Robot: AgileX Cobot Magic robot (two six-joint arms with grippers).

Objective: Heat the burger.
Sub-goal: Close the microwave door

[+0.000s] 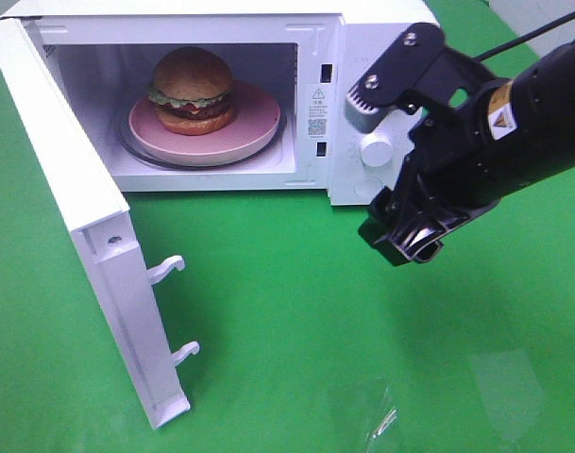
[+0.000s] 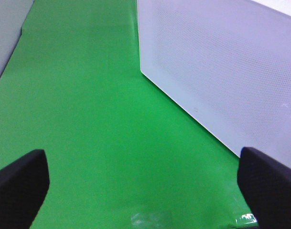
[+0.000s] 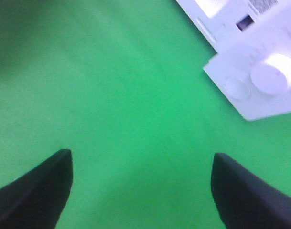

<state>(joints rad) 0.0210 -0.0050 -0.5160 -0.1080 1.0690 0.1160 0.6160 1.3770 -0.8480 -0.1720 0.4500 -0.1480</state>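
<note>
The burger [image 1: 193,87], with a golden-brown bun, green lettuce and a dark patty, sits on a pink plate [image 1: 254,130] inside the open white microwave [image 1: 334,38]. My right gripper [image 1: 410,241] hangs in front of the microwave's control panel, to the right of the cavity and well apart from the burger. In the right wrist view the right gripper [image 3: 141,160] is open over green table with nothing between its fingers. The left gripper [image 2: 143,157] is open too and empty, beside the door's outer face [image 2: 221,62]. It does not show in the exterior view.
The microwave door [image 1: 79,217] swings out wide to the left, with two latch hooks [image 1: 169,269] on its edge. A round knob [image 3: 273,75] and a button [image 3: 237,88] sit on the panel. Green cloth [image 1: 296,311] covers the table in front.
</note>
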